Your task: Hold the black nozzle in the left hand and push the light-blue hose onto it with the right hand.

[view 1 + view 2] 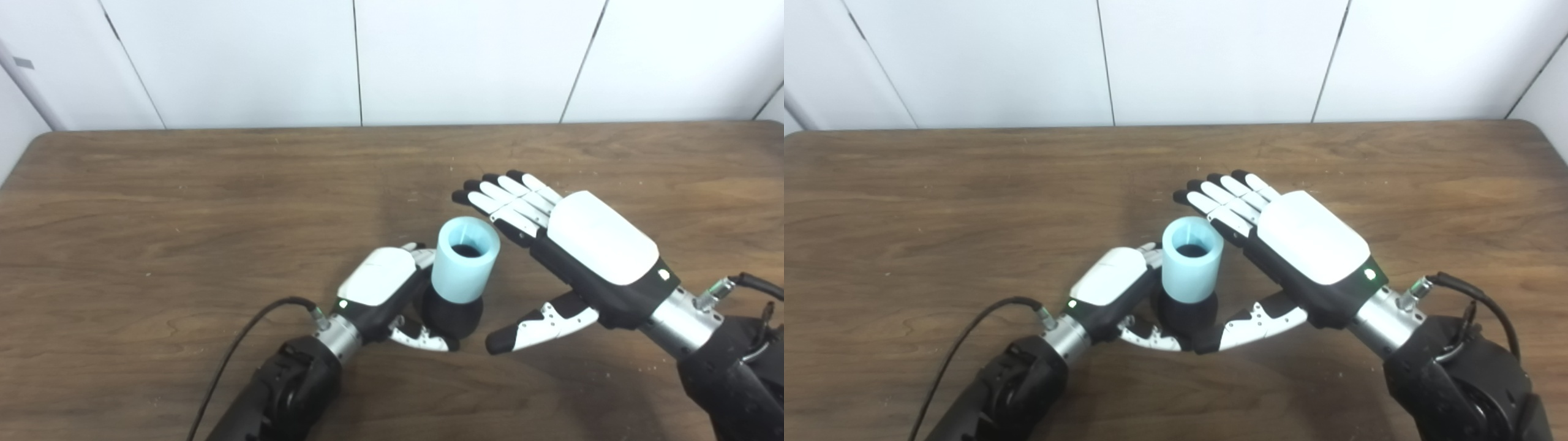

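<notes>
Left hand [383, 291] is gripping the nozzle [453, 315] upright on the bench [184, 202]; hose [464, 260] is sitting on it, axis vertical. Right hand [588, 251], spread and empty, is hovering just right of hose.

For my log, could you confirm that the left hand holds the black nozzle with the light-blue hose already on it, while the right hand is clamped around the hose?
Not quite: the right hand is open beside the light-blue hose, fingers extended, as the left eye view shows. The left hand does hold the black nozzle with the hose on it.
</notes>
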Robot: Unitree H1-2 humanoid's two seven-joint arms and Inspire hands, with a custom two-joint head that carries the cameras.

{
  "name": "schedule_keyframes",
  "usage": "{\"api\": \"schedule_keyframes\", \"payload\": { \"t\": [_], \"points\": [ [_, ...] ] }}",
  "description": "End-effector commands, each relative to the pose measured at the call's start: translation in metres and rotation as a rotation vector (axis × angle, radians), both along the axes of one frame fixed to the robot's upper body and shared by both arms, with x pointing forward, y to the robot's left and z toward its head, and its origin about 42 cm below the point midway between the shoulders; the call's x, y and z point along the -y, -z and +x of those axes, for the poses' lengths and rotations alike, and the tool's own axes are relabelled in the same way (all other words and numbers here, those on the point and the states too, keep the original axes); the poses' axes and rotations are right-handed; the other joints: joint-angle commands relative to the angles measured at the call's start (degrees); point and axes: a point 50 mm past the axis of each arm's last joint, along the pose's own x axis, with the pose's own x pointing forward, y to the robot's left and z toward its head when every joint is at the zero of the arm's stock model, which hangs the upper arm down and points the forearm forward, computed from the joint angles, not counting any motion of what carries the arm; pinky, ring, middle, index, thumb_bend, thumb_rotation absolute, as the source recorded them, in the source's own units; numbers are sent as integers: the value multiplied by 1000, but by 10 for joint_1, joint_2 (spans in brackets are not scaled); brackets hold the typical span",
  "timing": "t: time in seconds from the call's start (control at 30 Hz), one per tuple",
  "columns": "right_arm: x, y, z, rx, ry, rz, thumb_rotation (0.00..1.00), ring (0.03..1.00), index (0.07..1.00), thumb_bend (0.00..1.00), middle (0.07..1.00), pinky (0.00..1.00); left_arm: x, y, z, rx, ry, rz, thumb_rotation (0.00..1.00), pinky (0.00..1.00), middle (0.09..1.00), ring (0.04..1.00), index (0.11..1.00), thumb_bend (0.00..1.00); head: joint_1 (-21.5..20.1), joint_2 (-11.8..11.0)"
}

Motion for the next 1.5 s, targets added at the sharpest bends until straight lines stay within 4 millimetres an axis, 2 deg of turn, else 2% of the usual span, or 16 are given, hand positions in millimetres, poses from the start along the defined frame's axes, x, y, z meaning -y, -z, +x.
{"api": "schedule_keyframes", "payload": {
  "t": [0.0, 0.27, 0.47, 0.67, 0.8, 0.97, 1.17, 1.33, 1.43, 1.47],
  "points": [
    [2, -12, 2, 54, 0, 10, 987, 985, 963, 598, 964, 1000, -6, -25, 8, 58, -17, -38, 221, 907, 872, 886, 871, 809, 1, 0],
    [3, -9, 4, 55, 5, 15, 984, 984, 960, 587, 963, 1000, -19, -46, 4, -22, 25, -158, 260, 885, 911, 908, 901, 891, 1, 0],
    [7, -9, 5, 55, 14, 19, 984, 984, 961, 585, 965, 1000, -35, -60, 2, -18, 43, -166, 295, 934, 905, 917, 926, 917, 0, 0],
    [11, -14, 7, 63, 32, 26, 977, 981, 960, 581, 963, 1000, -58, -77, 0, -11, 5, -195, 296, 848, 919, 909, 936, 918, 0, -1],
    [21, -15, 13, 63, 62, 48, 971, 978, 958, 574, 962, 1000, -76, -91, -1, 6, -57, -277, 230, 798, 914, 895, 927, 894, 1, -3],
    [32, -10, 19, 55, 113, 104, 980, 970, 959, 587, 962, 992, -97, -87, -1, 24, -145, -372, 239, 867, 896, 895, 907, 813, -2, -3],
    [46, 10, 35, 50, 214, 232, 997, 938, 942, 563, 938, 911, -120, -77, -2, 43, -266, -463, 232, 857, 866, 880, 885, 767, -1, -6],
    [50, 28, 44, 35, 281, 365, 1000, 919, 930, 559, 926, 847, -130, -70, -2, 48, -331, -522, 290, 829, 860, 855, 883, 725, -1, -6],
    [47, 48, 48, -10, 350, 529, 1000, 895, 923, 553, 918, 816, -135, -62, -3, 51, -396, -592, 339, 806, 855, 840, 870, 592, -1, -6],
    [47, 54, 48, -24, 365, 574, 1000, 892, 922, 552, 917, 812, -136, -59, -3, 48, -413, -609, 344, 803, 854, 839, 869, 576, 1, -7]
  ]
}}
